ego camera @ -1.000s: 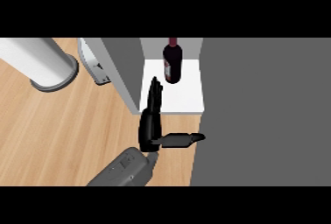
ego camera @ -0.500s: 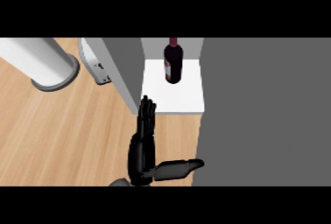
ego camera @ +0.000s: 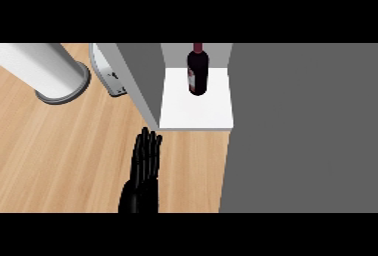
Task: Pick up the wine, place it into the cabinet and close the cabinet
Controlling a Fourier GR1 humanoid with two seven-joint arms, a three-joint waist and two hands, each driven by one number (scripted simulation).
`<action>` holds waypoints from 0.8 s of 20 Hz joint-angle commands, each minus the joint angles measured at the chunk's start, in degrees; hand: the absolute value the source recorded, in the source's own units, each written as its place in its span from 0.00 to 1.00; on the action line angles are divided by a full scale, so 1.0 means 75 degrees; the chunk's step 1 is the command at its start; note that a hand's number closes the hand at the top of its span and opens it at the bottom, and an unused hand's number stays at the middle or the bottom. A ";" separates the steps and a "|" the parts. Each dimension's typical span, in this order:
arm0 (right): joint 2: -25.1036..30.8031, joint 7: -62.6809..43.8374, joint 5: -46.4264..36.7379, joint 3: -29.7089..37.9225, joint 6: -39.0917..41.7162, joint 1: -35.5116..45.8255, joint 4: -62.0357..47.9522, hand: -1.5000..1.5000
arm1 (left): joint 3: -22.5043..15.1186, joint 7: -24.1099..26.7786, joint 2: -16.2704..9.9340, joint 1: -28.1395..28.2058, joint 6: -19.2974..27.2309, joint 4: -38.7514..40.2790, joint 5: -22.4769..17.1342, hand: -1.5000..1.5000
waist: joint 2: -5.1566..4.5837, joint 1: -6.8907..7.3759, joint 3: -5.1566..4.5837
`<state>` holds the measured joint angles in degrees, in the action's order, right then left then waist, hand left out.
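One robot hand (ego camera: 143, 170) at lower centre, fingers straight, pointing forward

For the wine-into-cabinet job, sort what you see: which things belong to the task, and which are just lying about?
Belongs to the job:
- dark wine bottle, standing on the cabinet's white shelf
- grey cabinet door, open
- black hand, fingers straight

Lying about:
- white cylinder on the wooden counter

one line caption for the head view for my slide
Dark wine bottle standing on white cabinet shelf; black hand open over wooden counter.
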<state>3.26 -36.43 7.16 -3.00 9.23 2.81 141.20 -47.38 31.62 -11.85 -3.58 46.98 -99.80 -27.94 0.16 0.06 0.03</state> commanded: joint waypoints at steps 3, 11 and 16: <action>0.0087 0.0141 0.1341 -0.0129 0.0796 -0.1111 0.0456 1.00 | -0.0013 -0.0088 -0.1283 0.0934 -0.0709 -0.1265 -0.0085 0.00 | 0.0008 -0.0022 0.0008; 0.0238 -0.0110 0.1124 -0.0465 0.1040 -0.0973 0.0641 1.00 | 0.0361 -0.0018 -0.2276 0.1863 -0.1504 -0.2227 -0.0101 0.00 | -0.0003 -0.0009 0.0000; -0.0371 -0.1123 0.1240 -0.1738 0.0484 -0.1091 0.0764 1.00 | 0.1655 -0.0035 -0.2904 0.1952 -0.2270 -0.2415 -0.1039 0.00 | -0.0005 -0.0006 -0.0013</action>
<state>2.01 -38.59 9.48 -12.24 14.85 -3.65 141.01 -40.37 32.15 -30.95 11.01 33.04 -117.10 -32.47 0.18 0.08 -0.01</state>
